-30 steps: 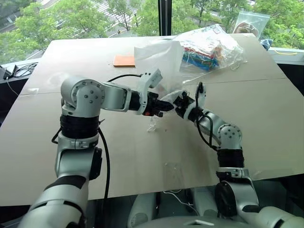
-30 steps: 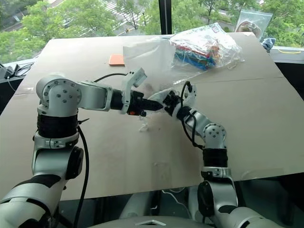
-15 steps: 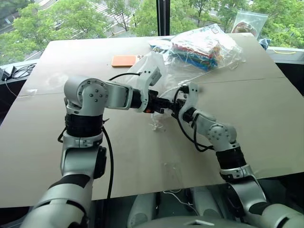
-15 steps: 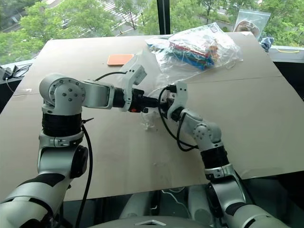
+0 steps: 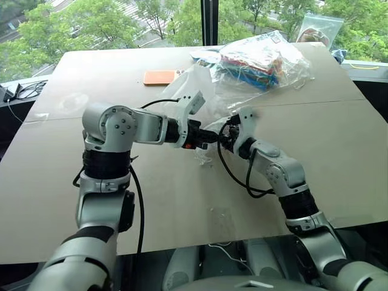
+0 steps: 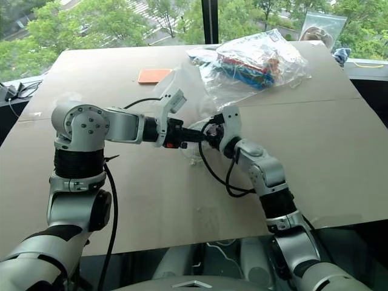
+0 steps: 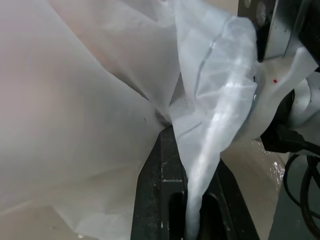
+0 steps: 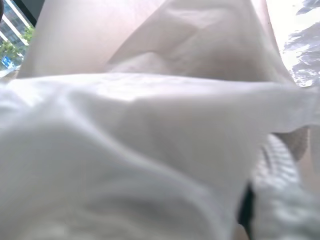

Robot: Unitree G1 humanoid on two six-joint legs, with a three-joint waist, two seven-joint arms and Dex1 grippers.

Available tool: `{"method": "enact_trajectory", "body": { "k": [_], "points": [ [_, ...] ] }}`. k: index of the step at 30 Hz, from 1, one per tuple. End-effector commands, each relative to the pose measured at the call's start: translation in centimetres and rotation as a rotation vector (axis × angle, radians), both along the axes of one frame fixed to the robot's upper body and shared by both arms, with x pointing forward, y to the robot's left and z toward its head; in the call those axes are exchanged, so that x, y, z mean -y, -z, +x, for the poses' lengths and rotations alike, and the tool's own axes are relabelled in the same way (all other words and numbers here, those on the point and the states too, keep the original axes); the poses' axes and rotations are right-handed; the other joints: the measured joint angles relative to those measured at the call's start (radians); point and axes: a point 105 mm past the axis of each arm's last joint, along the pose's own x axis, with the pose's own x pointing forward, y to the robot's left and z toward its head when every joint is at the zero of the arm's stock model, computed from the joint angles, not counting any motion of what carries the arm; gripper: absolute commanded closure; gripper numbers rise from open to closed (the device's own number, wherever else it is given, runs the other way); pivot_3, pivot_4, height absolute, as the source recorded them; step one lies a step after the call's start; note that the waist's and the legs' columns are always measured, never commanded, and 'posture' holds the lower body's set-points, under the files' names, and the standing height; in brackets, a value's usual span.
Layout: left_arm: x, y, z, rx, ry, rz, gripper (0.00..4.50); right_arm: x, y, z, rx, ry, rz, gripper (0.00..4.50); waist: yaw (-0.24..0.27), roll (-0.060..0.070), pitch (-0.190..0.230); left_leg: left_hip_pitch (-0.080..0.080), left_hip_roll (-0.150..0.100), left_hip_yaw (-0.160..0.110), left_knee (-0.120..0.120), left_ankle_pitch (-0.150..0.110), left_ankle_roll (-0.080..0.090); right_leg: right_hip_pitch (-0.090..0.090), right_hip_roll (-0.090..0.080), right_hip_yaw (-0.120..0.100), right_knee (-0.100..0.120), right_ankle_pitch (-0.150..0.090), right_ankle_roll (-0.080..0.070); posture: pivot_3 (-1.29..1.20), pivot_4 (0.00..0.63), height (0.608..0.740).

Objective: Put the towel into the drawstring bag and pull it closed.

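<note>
Midway over the table (image 5: 339, 139), the drawstring bag (image 5: 193, 86) is held up by the left claw (image 5: 213, 138), pinched shut on a fold of its sheer fabric. The right claw (image 6: 209, 134) is met at the bag's mouth; whether it is spread cannot be told. White cloth is pressed close against it.
</note>
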Motion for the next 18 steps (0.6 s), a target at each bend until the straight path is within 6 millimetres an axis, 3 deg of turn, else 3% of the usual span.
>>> {"method": "enact_trajectory", "body": {
  "k": [1, 3, 9, 18],
  "points": [
    [-0.1, -1.4, 0.8, 0.148, 0.027, -0.051, 4.5, -1.8, -2.8, -3.9, 0.07, -0.218, 0.059, 0.38, 0.0, 0.0, 0.0, 0.0, 0.0, 0.0, 0.0, 0.0, 0.0, 0.0, 0.0, 0.0, 0.0, 0.0, 0.0, 0.0, 0.15, 0.74],
    [-0.5, -1.5, 1.5, 0.195, 0.021, -0.057, 4.5, -0.8, -3.1, -5.1, 0.068, -0.251, 0.056, 0.02, 0.002, 0.0, 0.0, 0.0, 0.0, 0.0, 0.0, 0.0, 0.0, 0.0, 0.0, 0.0, 0.0, 0.0, 0.0, 0.0, 0.15, 0.74],
    [-0.9, -2.3, 3.2, 0.296, 0.011, -0.089, 4.5, 2.1, -2.9, -8.6, 0.06, -0.351, -0.057, 0.02, 0.005, 0.0, 0.0, 0.0, 0.0, 0.0, 0.0, -0.003, 0.005, 0.0, 0.0, -0.001, -0.001, 0.0, 0.0, 0.0, 0.15, 0.74],
    [-0.7, -3.1, 3.5, 0.338, 0.071, -0.065, 4.5, 4.8, -4.5, -8.9, 0.106, -0.218, -0.104, 0.02, 0.014, 0.0, 0.0, 0.0, -0.001, -0.001, 0.001, -0.003, 0.005, 0.001, 0.0, -0.002, -0.001, 0.0, 0.0, 0.0, 0.15, 0.74]
  ]
}}
